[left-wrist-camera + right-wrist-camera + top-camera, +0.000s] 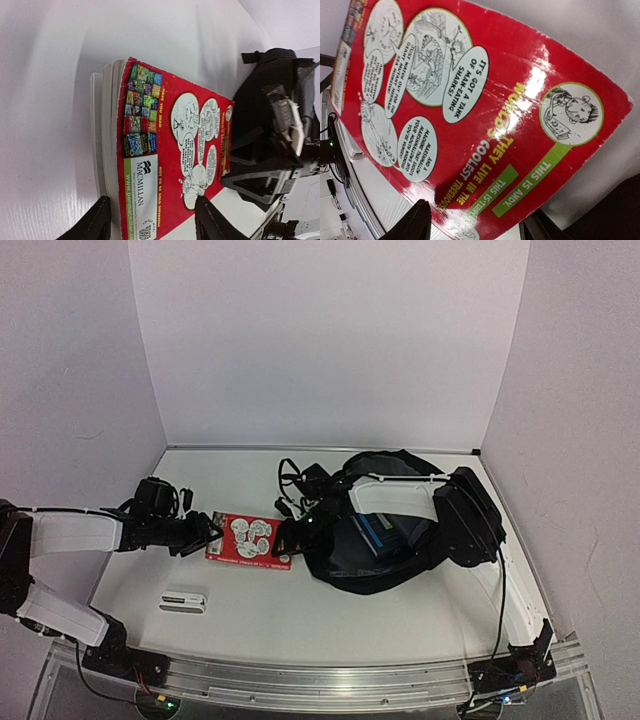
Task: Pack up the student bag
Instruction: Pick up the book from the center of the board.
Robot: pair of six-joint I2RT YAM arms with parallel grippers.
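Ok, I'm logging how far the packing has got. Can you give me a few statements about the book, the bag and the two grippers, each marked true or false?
1. The red book lies flat on the table, outside the student bag. True.
2. The small white item is inside the bag. False: it lies on the table, nearer the arm bases than the book.
3. The left gripper is at the book's left end and the right gripper at its right end. True.
4. The bag is zipped shut. False: it lies open, with a blue item showing inside.
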